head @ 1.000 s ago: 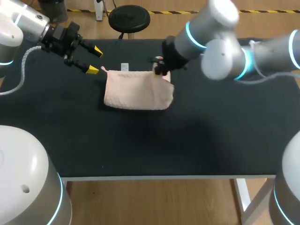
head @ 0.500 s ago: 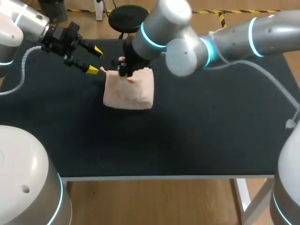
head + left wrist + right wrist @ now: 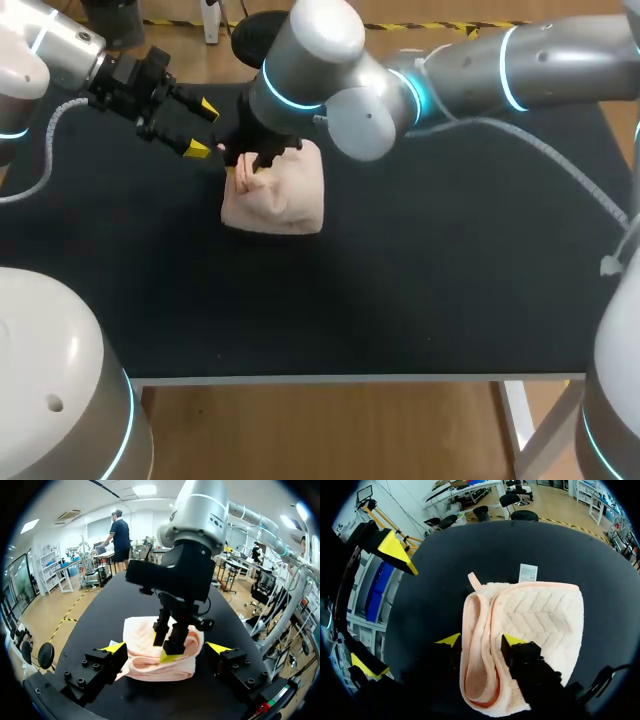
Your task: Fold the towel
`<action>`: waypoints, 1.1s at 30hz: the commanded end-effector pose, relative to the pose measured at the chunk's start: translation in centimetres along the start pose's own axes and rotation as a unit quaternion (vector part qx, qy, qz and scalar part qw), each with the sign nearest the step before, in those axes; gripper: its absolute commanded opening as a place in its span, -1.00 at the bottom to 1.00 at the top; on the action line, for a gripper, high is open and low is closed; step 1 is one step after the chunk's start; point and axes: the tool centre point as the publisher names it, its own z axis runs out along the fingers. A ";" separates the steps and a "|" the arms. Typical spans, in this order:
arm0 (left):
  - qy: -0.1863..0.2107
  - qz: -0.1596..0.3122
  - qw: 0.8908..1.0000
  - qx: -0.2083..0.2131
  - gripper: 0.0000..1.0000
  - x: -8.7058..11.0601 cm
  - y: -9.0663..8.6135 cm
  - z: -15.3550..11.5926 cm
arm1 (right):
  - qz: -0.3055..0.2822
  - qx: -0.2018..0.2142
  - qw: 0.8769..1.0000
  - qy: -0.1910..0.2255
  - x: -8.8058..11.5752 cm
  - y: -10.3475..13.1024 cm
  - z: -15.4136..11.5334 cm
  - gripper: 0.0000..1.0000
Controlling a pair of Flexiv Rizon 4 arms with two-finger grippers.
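Note:
The pink towel (image 3: pixel 290 200) lies folded in half on the black table, left of the middle. My right gripper (image 3: pixel 256 162) hangs over its left edge, where the folded-over layer ends. In the right wrist view the right gripper (image 3: pixel 481 640) stands open, and the towel (image 3: pixel 540 615) has its doubled edge under the gap between the fingers. A white tag (image 3: pixel 528 573) and a small loop (image 3: pixel 474 581) stick out at the towel's far edge. My left gripper (image 3: pixel 200 129) is open just left of the towel. The towel (image 3: pixel 140 640) lies ahead of the left gripper (image 3: pixel 166 648).
The black table (image 3: pixel 420 300) extends to the right and front of the towel. My right arm (image 3: pixel 450 70) crosses above the table's back part from the right side. The left arm (image 3: pixel 60 60) comes in at the back left corner.
The right gripper carried the towel's right edge over to the left, folding the towel in half, and its fingers have come apart. The left gripper has kept still.

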 end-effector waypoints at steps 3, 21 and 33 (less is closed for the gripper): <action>-0.001 0.001 1.000 0.000 1.00 0.0 0.1 0.0 | 0.006 -0.025 0.999 -0.027 -0.5 -0.3 -4.4 1.00; -0.001 0.001 1.000 0.000 1.00 0.0 0.1 0.0 | -0.244 -0.077 0.959 0.121 -9.0 -1.3 -9.9 1.00; -0.001 0.001 1.000 0.000 1.00 0.0 0.1 0.0 | -0.303 -0.130 0.930 0.160 -11.9 -1.8 -11.2 1.00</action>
